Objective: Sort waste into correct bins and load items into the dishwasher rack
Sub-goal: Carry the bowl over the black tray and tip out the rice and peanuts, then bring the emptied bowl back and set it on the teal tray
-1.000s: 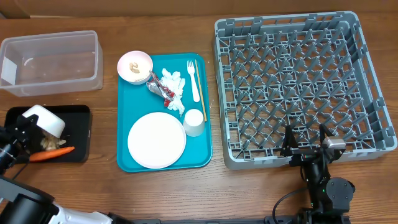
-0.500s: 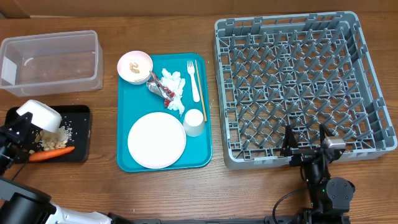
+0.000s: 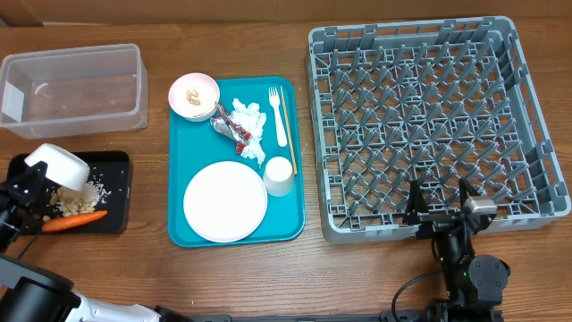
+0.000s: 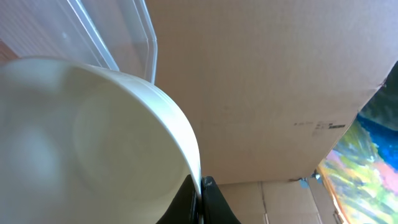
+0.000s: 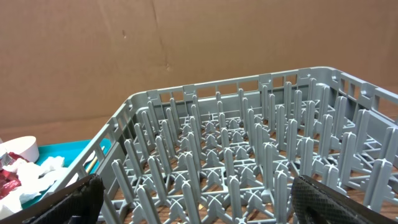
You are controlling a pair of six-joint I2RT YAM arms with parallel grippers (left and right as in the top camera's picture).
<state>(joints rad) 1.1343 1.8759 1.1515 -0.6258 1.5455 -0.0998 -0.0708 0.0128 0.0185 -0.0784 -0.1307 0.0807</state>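
Tipped bowl (image 3: 63, 166) apparently hides little of left hand (image 3: 37, 184).

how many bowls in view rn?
2. One bowl holding scraps sits on the teal tray, far-left corner. The other bowl is tipped over the black tray, gripped by the left gripper. None seem hidden.

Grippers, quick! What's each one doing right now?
The left gripper is shut on the small white bowl, tipped above the black tray.
The right gripper is open, holding nothing.
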